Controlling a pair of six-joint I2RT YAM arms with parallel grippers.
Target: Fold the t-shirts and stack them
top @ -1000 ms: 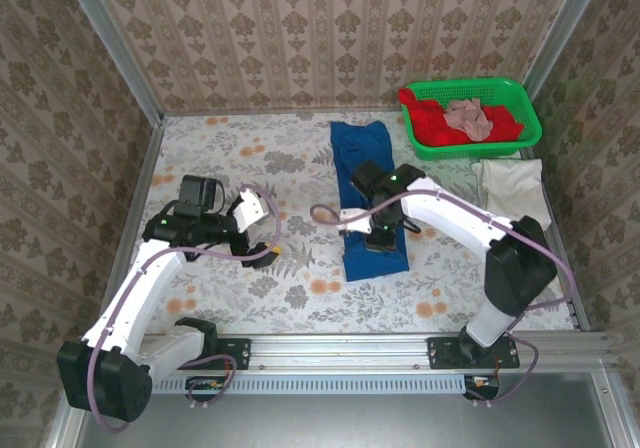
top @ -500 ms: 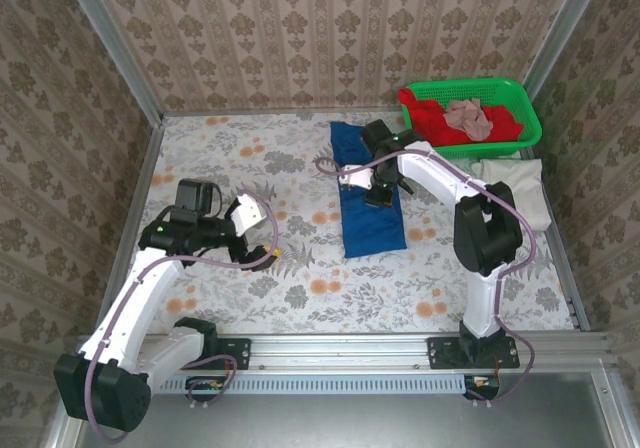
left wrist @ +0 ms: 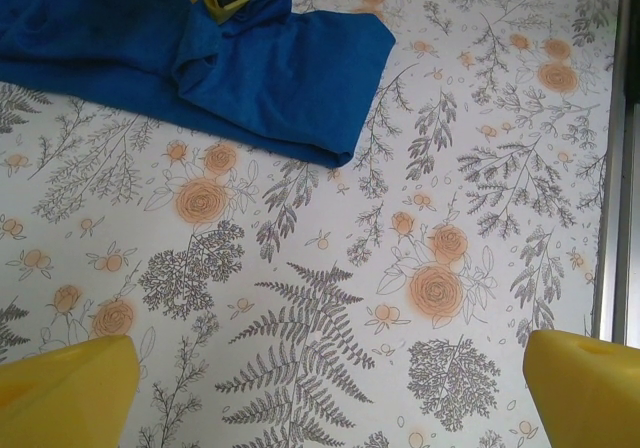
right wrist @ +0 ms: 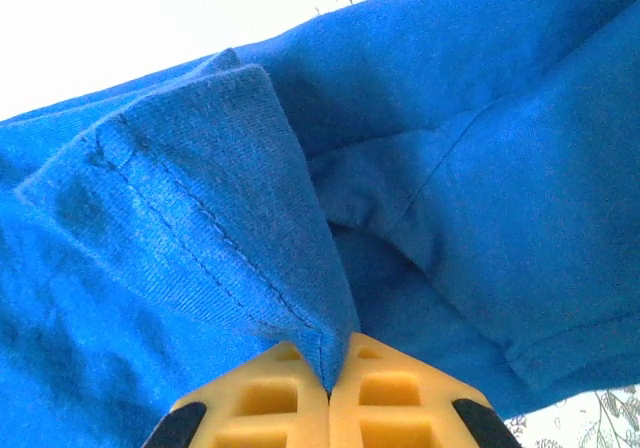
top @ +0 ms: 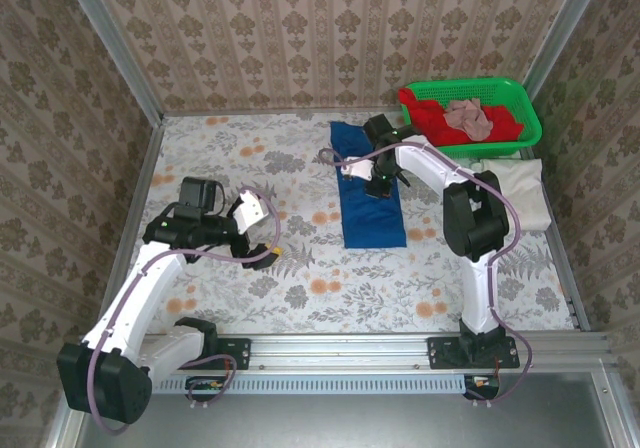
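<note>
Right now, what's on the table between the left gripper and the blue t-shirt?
Nothing. The left wrist view shows bare floral tablecloth from the open left gripper up to the blue t-shirt.

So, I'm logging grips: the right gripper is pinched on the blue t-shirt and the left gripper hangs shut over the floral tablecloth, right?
Not quite: the left gripper is open, its yellow fingers spread wide over the tablecloth, as the left wrist view shows. The right gripper is indeed shut on the blue t-shirt.
</note>
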